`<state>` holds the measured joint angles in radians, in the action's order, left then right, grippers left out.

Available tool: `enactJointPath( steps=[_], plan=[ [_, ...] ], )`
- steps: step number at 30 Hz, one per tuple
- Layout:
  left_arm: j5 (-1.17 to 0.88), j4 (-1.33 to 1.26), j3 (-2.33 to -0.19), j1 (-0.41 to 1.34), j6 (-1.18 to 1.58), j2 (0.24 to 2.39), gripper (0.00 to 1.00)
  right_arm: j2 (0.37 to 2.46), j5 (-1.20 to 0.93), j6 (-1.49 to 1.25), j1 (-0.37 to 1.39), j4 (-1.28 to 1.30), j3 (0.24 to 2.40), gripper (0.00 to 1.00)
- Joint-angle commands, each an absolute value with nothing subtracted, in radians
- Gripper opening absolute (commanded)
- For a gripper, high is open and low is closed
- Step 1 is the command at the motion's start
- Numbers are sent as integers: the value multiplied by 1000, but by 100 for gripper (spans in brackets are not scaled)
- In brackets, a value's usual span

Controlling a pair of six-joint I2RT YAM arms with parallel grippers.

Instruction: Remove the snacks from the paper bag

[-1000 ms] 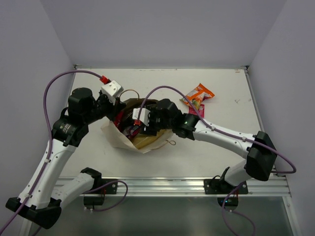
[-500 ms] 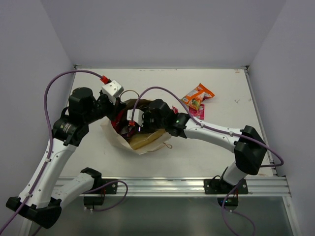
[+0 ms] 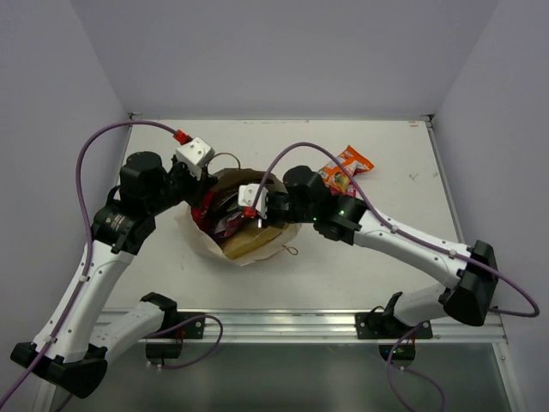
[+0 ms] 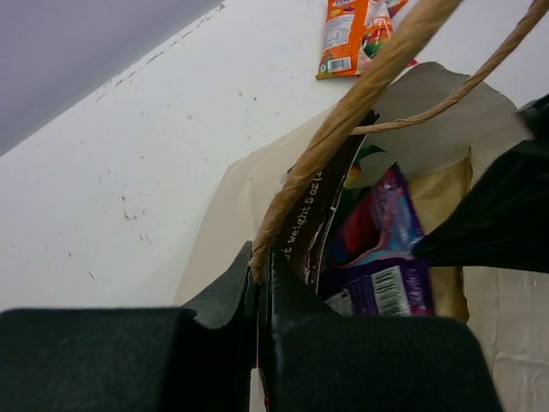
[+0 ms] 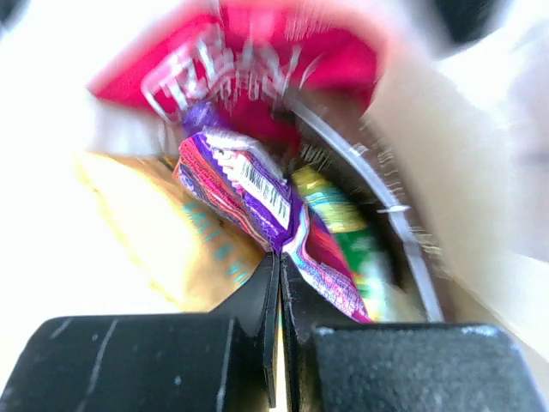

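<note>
Snacks [image 3: 225,225] crowd the bag [image 3: 249,247], which lies slumped at the middle of the table [image 3: 403,154], its mouth gaping up at the overhead camera and toward the left arm. Inside, a purple packet [image 5: 244,184] lies slantwise, its long axis running from upper left to lower right in the right wrist view. It rests over a tan packet [image 5: 171,232], with a green packet [image 5: 343,219] beside it and a magenta packet [image 5: 292,60] behind (that view is blurred). A dark brown packet [image 4: 319,210] stands on edge just behind the cord handle [image 4: 343,129]. The left gripper [image 4: 260,270] is clamped tight on that handle, which rises up and to the right. The right gripper [image 5: 280,262], reaching into the mouth, is pinched on the purple packet's lower edge. An orange packet [image 3: 350,163] lies out on the table beyond the right arm, clear of the bag.
</note>
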<state>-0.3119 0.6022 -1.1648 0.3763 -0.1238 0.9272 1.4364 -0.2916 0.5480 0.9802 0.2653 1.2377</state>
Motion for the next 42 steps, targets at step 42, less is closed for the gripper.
enactJointPath(
  steps=[42],
  plan=[
    [-141, 495, -1137, 382, -92, 881, 0, 843, 262, -330, 502, 138, 695, 0]
  ],
)
